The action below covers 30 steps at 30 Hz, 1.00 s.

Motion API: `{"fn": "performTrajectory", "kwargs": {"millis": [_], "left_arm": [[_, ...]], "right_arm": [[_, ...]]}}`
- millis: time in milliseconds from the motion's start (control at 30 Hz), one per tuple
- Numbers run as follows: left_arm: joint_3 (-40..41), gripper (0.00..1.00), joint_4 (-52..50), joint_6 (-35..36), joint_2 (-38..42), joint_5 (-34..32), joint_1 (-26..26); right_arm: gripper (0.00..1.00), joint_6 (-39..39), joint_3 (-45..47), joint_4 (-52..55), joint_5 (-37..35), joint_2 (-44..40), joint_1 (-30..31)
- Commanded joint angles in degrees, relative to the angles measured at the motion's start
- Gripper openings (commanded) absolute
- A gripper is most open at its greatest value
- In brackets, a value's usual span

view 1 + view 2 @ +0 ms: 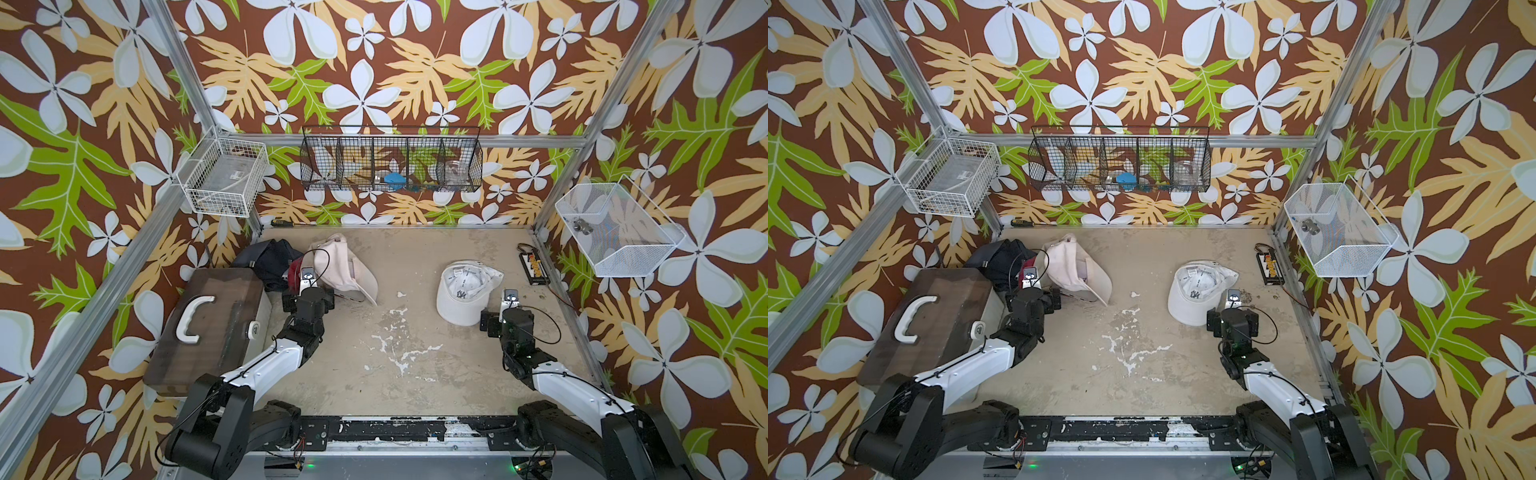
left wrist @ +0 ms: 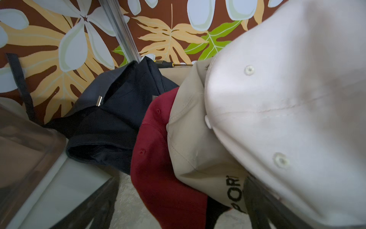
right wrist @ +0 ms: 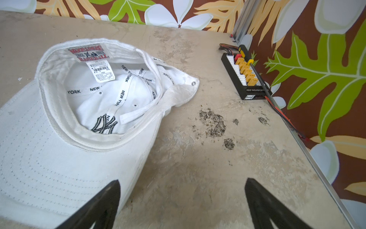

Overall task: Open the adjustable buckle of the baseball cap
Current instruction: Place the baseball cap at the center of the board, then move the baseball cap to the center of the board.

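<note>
- Right gripper (image 3: 182, 208): jaws wide apart, holding nothing, just beside the white cap (image 3: 59, 158).
- White cap lies upside down on the table (image 3: 198, 168).
- Left gripper (image 2: 178, 206): jaws wide, at the pile of caps (image 2: 188, 138).

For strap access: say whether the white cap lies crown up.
No, the white cap lies crown down, its labelled inside facing up.

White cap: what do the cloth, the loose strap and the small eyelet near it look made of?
White cap: woven, cotton-like cloth, matte, with stitched rows across the brim. Strap: seemingly the same soft cloth, lying limp. Eyelet: probably metal, a small shiny ring.
</note>
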<state>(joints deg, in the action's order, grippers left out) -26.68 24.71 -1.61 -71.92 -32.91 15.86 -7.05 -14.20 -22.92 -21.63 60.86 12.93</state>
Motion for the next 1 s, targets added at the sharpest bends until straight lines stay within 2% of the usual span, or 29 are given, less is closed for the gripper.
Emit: {"fn": "performTrajectory", "kwargs": {"millis": [0, 167, 333, 467, 633, 867, 967], "left_arm": [[0.8, 1.00, 2.7, 0.1, -2.8, 2.0, -1.2], [3.5, 1.00, 9.5, 1.8, -7.7, 7.6, -2.0], [0.5, 1.00, 6.0, 1.2, -10.9, 9.4, -3.4], [1.3, 1.00, 9.0, 3.2, -10.6, 10.7, -4.1], [1.1, 1.00, 10.5, 4.4, -11.2, 13.5, -4.3], [2.1, 1.00, 15.1, 4.4, -11.0, 15.2, -4.3], [2.3, 1.00, 16.5, 5.0, -11.1, 16.2, -4.3]], "right_arm": [[1.00, 3.1, 1.6, -7.6, -1.2, 0.5, 0.1], [1.00, 4.8, 0.6, -7.6, -1.5, 3.3, 0.0], [1.00, 5.4, -5.3, -5.5, -1.2, 12.4, -0.5], [1.00, 5.9, -8.5, -7.0, -1.0, 17.2, -1.2], [1.00, 5.6, -10.2, -11.0, 2.9, 19.8, -5.0], [1.00, 6.4, -7.4, -20.8, 3.3, 19.6, -5.6], [1.00, 6.0, -8.3, -21.6, 5.7, 21.0, -6.8]]}}
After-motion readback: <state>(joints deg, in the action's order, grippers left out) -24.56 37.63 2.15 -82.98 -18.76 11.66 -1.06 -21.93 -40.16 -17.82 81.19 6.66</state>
